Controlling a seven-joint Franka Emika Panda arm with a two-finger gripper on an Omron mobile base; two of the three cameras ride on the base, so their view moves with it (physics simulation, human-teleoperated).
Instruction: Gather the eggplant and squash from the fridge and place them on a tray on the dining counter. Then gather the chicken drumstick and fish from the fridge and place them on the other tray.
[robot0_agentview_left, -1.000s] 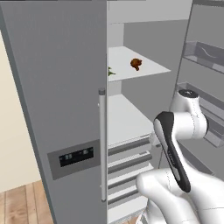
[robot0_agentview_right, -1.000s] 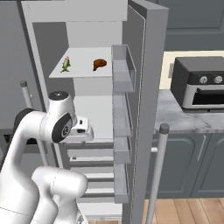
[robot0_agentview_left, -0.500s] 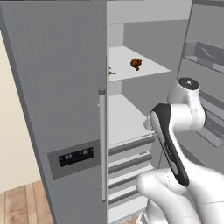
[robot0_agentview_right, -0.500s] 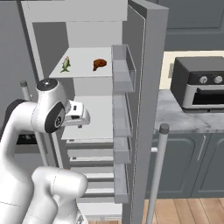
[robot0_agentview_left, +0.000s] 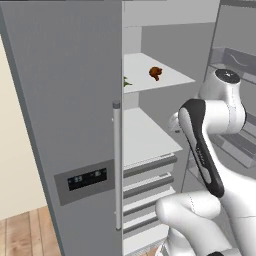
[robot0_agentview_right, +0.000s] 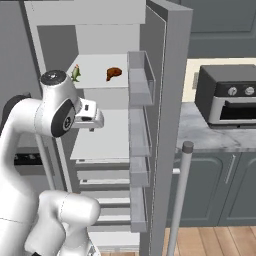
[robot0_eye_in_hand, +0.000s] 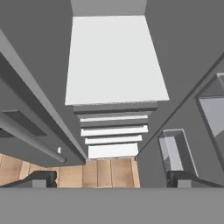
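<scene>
A brown chicken drumstick (robot0_agentview_left: 155, 73) (robot0_agentview_right: 114, 73) lies on the fridge's upper shelf (robot0_agentview_right: 95, 82). A small green thing (robot0_agentview_right: 76, 73) (robot0_agentview_left: 126, 81) lies to its left; it is the fish. The eggplant and the trays are out of view. My gripper (robot0_agentview_right: 93, 125) hangs in front of the open fridge, below the upper shelf and above the bare middle shelf (robot0_eye_in_hand: 113, 61). It points down. Its fingertips (robot0_eye_in_hand: 43, 178) stand wide apart, and the gripper (robot0_eye_in_hand: 111, 178) is open with nothing between them.
The fridge's left door (robot0_agentview_left: 65, 100) is closed, with a long handle (robot0_agentview_left: 116, 165). The right door (robot0_agentview_right: 167, 125) stands open, its bins (robot0_agentview_right: 140, 95) beside my hand. Drawers (robot0_eye_in_hand: 113, 131) sit under the middle shelf. A toaster oven (robot0_agentview_right: 225, 95) stands on the counter at right.
The arm has lifted the hand from level with the middle shelf to just under the upper shelf. The jaws stayed open, and the food has not moved.
</scene>
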